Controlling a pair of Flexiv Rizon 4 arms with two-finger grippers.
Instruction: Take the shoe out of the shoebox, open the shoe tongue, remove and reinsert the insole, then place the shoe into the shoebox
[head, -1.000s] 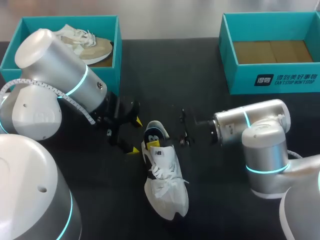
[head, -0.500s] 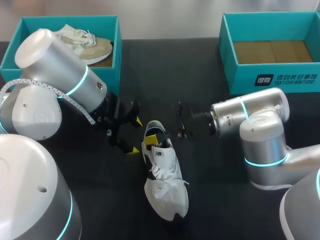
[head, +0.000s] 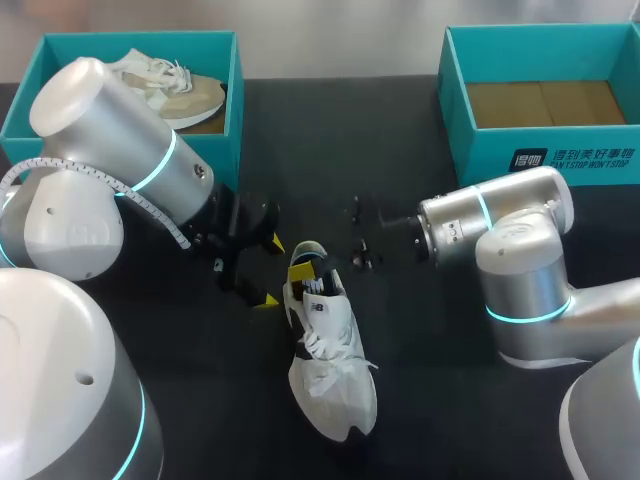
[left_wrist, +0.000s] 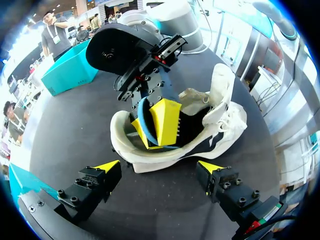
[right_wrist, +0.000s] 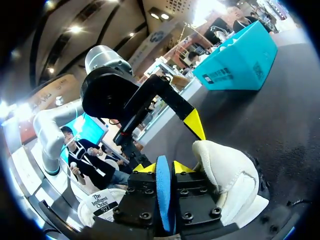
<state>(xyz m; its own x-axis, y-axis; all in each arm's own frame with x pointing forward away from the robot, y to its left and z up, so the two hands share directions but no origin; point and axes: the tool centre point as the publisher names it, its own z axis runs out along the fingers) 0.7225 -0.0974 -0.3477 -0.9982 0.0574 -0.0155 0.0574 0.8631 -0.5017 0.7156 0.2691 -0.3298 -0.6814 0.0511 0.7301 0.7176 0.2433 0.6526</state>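
The white shoe lies on its sole on the black table. Its toe points at me and its heel points away. It has not moved since a second ago.

At the heel end, my right gripper reaches down into the shoe. Its two yellow tips are pinching the blue insole, which stands on its edge between them. In the left wrist view the insole sticks up out of the shoe's opening, with the shoe's tongue and laces behind it. A second ago this gripper sat a bit lower in the heel. Now it has come up and gone a little toward the far side, and the silver part of my right arm has swung that way too.

Just to the left of the heel is my left gripper. Its fingers are spread wide and hold nothing. The side of the shoe is just ahead of them, not touching. This arm has stayed put.

Far past the shoe, on the right, stands a teal shoebox with a brown floor showing. Far past the shoe on the left is another teal box, and a tan shoe lies in it.
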